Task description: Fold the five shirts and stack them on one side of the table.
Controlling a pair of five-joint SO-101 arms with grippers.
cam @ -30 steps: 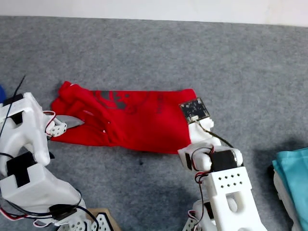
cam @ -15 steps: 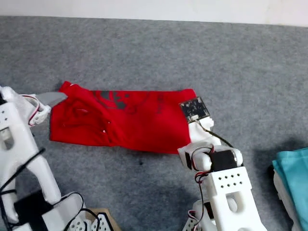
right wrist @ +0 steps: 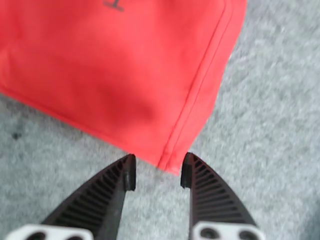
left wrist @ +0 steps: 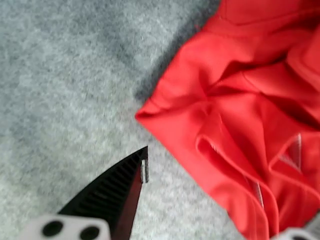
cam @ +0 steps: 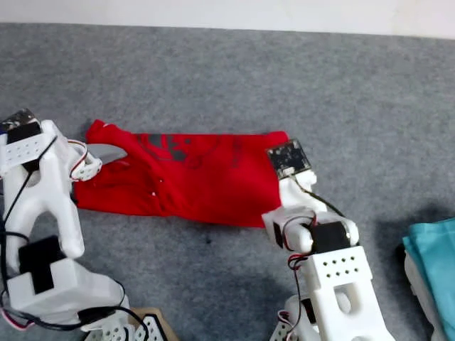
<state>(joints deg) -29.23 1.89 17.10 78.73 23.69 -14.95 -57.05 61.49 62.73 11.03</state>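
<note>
My right claw (right wrist: 156, 172) is spread, straddling the near right corner of the red shirt (right wrist: 110, 75), which lies flat mid-table on grey carpet (cam: 213, 64) (or something like it). My left claw (cam: 99, 159) gapes over the shirt's near left corner. A white wall (cam: 227, 11) runs along the far edge. A teal shirt (cam: 435, 249) is cut off at right. Both arms stand near, bent forward.

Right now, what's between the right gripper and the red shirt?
Right wrist view: only a sliver of bare grey mat separates the right gripper from the red shirt.
</note>
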